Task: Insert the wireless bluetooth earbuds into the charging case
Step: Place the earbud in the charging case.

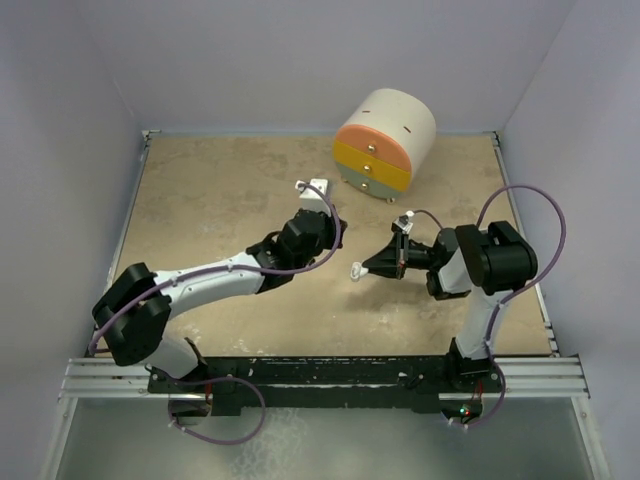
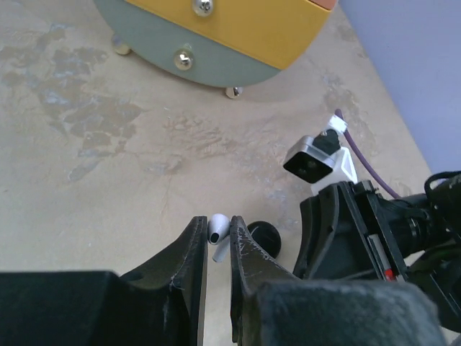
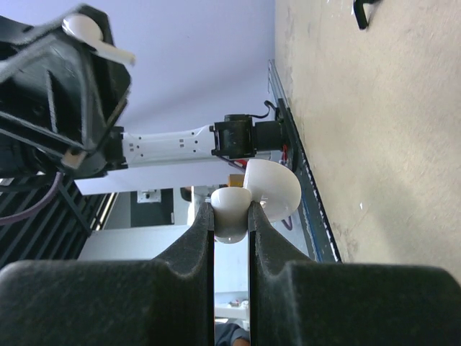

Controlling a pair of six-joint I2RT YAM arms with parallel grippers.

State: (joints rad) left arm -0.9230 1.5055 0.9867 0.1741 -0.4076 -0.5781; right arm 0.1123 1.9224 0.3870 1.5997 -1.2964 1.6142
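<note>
**Earbud in One Gripper, Open Case in the Other**

At left, the left gripper [image 2: 219, 239] is clenched on a white earbud [image 2: 216, 228]. The bud's rounded head is pinched between the two black fingertips, and its short stem angles back into the gap behind them. The right wrist view shows the same earbud at the very tip of those jaws, held clear of the table [image 1: 200, 200], its stem sticking out to one side.

Just past one finger of the left gripper, and partly hidden by it, sits a dark round shape [image 2: 263, 235]. Whether it is the mouth of the case cannot be told.

To the right, the right gripper [image 3: 230, 216] is rolled onto its side and grasps the charging case [image 3: 272, 189]. The case looks white here, with its rounded body wedged between the fingertips. Its domed lid is flipped open and juts out beyond the jaws on one finger's side.

From overhead, the case shows as a small white piece at the tip of the right jaws, which point toward the left arm. The earbud is held ahead of those jaws and off to one side, apart from the case.

A round set of drawers [image 1: 385, 140] in cream, orange, yellow and grey-green stands on the table beyond the left jaws, well apart from the case.
</note>
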